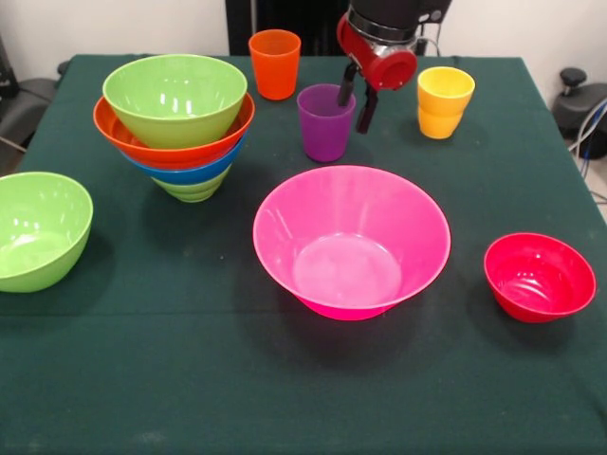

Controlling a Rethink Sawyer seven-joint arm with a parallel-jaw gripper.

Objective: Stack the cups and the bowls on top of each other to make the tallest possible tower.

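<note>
Purple cup [325,123] straddled at right rim by spread, empty gripper [357,107]; fingers to be lowered squarely, wall pinched firmly, cup lifted straight toward bowl stack [174,128] at left.

Arm descends from above; hand [357,102] vertical, fingers [366,112] spread.

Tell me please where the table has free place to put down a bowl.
Bare cloth runs along the near edge, in front of the pink bowl, and between it and the red bowl. It is crowded at the far side, around the gripper, purple cup and yellow cup.
</note>
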